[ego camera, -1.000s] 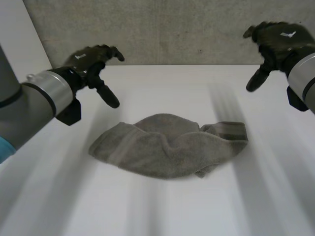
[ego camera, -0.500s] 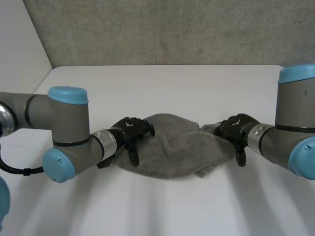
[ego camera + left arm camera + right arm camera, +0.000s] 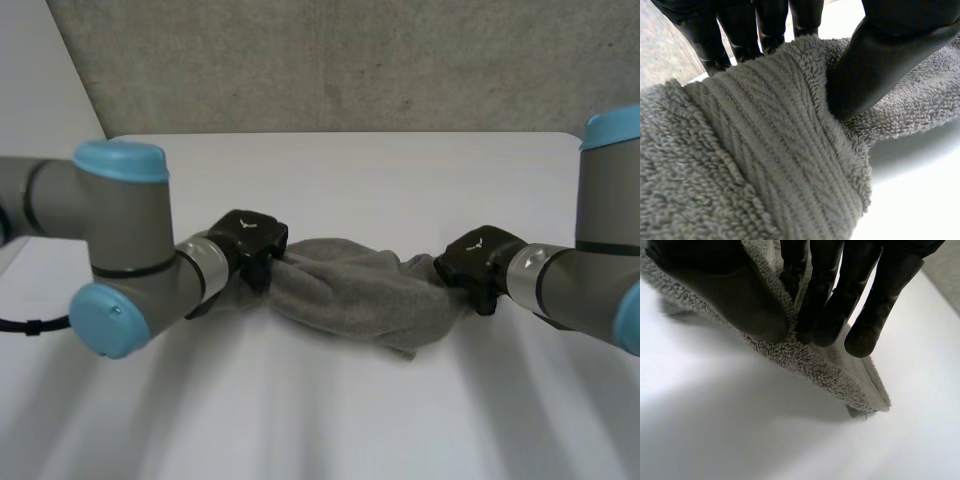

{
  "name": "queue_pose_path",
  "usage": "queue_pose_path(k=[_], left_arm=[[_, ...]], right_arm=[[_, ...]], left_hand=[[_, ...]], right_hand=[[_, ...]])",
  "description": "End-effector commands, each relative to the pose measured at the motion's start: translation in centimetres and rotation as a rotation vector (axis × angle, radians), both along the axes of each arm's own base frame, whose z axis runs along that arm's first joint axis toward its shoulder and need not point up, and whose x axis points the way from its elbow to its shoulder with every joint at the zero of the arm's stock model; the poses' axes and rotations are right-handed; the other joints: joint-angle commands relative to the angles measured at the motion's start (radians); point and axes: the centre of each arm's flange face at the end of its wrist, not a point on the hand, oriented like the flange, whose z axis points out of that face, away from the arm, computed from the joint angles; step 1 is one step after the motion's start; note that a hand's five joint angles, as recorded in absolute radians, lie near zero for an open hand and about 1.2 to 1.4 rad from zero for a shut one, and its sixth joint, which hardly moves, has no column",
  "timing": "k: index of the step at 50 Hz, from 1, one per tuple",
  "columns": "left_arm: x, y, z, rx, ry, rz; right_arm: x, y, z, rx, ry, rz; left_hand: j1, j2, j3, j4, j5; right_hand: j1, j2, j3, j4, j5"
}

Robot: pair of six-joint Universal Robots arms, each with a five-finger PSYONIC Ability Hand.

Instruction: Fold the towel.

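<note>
Fingers and thumb of the left hand are closed on the left end of the towel. Its right end is pinched by the right hand. The grey towel is bunched mid-frame on the white table. A small white mark, unreadable, is carried on each hand's back.

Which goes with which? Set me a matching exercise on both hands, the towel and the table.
Things:
1. left hand
2. right hand
3. towel
4. table

States:
a. grey, bunched up between the hands
b. pinching the towel's right end
c. white, under everything
d. pinching the towel's left end

Pairs: 1-d, 2-b, 3-a, 4-c
</note>
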Motion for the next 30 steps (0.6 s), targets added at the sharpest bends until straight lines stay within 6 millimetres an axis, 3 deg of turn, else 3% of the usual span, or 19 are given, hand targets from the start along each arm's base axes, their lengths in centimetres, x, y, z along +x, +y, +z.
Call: queue_pose_path(k=[1,7,10,12,13,14,15,17,18,20,21,22,23,25,30], left_arm=[[0.8,1.2,2.9,0.004,-0.046,-0.025],[1.4,2.5,3.0,0.019,-0.166,-0.086],[1.3,2.3,2.9,0.002,-0.185,-0.095],[1.2,1.6,3.3,-0.037,-0.168,-0.080],[1.0,0.7,3.9,-0.092,-0.130,-0.057],[1.1,-0.4,4.7,-0.155,-0.070,-0.017],[1.1,-0.4,4.7,-0.155,-0.069,-0.017],[1.9,-1.9,7.2,-0.276,0.138,0.095],[1.9,-1.9,7.2,-0.277,0.139,0.095],[4.1,-2.0,12.7,-0.445,0.446,0.185],[4.1,-2.0,12.7,-0.446,0.448,0.185],[5.3,-1.7,15.0,-0.532,0.584,0.195],[5.3,-1.7,15.0,-0.533,0.585,0.195],[6.5,-0.9,18.0,-0.665,0.791,0.163],[6.6,-0.7,18.0,-0.720,0.837,0.131]], right_arm=[[-0.8,3.4,1.9,0.135,0.089,0.095],[-0.5,3.2,3.0,0.092,0.047,0.127],[0.2,1.8,4.0,-0.028,-0.013,0.121],[1.3,-0.7,5.8,-0.194,-0.173,0.049],[1.3,-0.8,5.8,-0.195,-0.174,0.049],[1.6,-2.0,6.8,-0.278,-0.296,0.006],[1.6,-2.0,6.8,-0.279,-0.297,0.005],[1.5,-2.3,11.4,-0.486,-0.587,-0.039],[1.5,-2.3,11.4,-0.487,-0.589,-0.039],[0.5,0.0,15.6,-0.666,-0.829,-0.001],[0.5,0.0,15.6,-0.667,-0.830,-0.001],[0.1,1.0,17.5,-0.760,-0.915,0.029],[-0.1,1.8,18.4,-0.814,-0.960,0.054],[-0.3,2.1,18.4,-0.815,-0.971,0.057],[0.0,1.8,17.3,-0.726,-0.913,0.034]], left_hand=[[0.108,0.109,0.103,0.050,0.116],[0.108,0.109,0.103,0.050,0.116],[0.108,0.109,0.103,0.050,0.116],[0.108,0.109,0.103,0.050,0.116],[0.108,0.109,0.103,0.050,0.116],[0.108,0.109,0.103,0.050,0.116],[0.108,0.109,0.103,0.050,0.116],[0.108,0.109,0.103,0.050,0.116],[0.108,0.109,0.103,0.050,0.116],[0.108,0.109,0.103,0.050,0.116],[0.108,0.109,0.103,0.050,0.116],[0.108,0.109,0.103,0.050,0.116],[0.108,0.109,0.103,0.050,0.116],[0.108,0.109,0.103,0.050,0.116],[0.108,0.109,0.103,0.050,0.116]], right_hand=[[0.085,0.089,0.083,0.060,0.060],[0.085,0.089,0.083,0.060,0.060],[0.085,0.089,0.083,0.060,0.060],[0.085,0.089,0.083,0.060,0.060],[0.085,0.089,0.083,0.060,0.060],[0.085,0.089,0.083,0.060,0.060],[0.085,0.089,0.083,0.060,0.060],[0.085,0.089,0.083,0.060,0.060],[0.085,0.089,0.083,0.060,0.060],[0.085,0.089,0.083,0.060,0.060],[0.085,0.089,0.083,0.060,0.060],[0.085,0.089,0.083,0.060,0.060],[0.085,0.089,0.083,0.060,0.060],[0.085,0.089,0.083,0.060,0.060],[0.085,0.089,0.083,0.060,0.060]])
